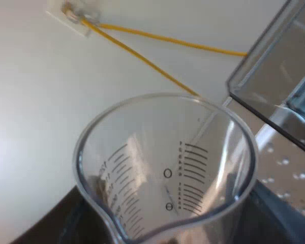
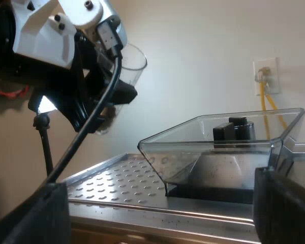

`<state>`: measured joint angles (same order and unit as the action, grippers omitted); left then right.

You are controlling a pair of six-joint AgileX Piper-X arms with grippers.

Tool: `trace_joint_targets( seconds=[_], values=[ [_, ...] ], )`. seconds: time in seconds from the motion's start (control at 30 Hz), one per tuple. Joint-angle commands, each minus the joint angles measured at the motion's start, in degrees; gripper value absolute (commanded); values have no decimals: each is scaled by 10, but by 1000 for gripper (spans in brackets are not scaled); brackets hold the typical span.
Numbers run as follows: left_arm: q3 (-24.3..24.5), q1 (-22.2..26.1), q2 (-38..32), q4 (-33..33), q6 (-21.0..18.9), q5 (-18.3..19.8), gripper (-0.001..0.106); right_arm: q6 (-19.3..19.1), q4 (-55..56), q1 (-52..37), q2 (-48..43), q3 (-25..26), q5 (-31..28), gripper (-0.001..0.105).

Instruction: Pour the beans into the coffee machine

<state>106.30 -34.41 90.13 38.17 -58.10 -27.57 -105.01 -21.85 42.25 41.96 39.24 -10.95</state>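
While the fingers of my left gripper (image 1: 168, 221) pinch the clear plastic measuring glass with black scale marks (image 1: 165, 168), the fingers of my right gripper (image 2: 160, 213) stand spread wide short of the dimpled top of the steel espresso machine (image 2: 112, 185). The glass hangs aloft, tilted, near the clear angular bean hopper (image 2: 218, 145). A brown patch at its base looks like beans (image 2: 109, 121); the hopper seems empty, so I judge the pouring is not yet done.

Left gripper (image 2: 114, 91) aloft, jaws clamped on measuring glass (image 1: 168, 168). Right gripper (image 2: 162, 208) level, jaws wide apart, empty.
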Motion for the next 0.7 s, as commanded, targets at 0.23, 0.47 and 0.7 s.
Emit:
trace_joint_targets(
  seconds=[0.23,0.47,0.7],
  values=[
    [7,-3,7,-34,94,-10,28,-2,11,1,-1,2,0,78],
    [7,-3,32,-69,157,-14,28,-2,11,1,-1,2,0,78],
    [7,-3,46,-105,241,-14,28,-2,11,1,-1,2,0,78]
  ],
)
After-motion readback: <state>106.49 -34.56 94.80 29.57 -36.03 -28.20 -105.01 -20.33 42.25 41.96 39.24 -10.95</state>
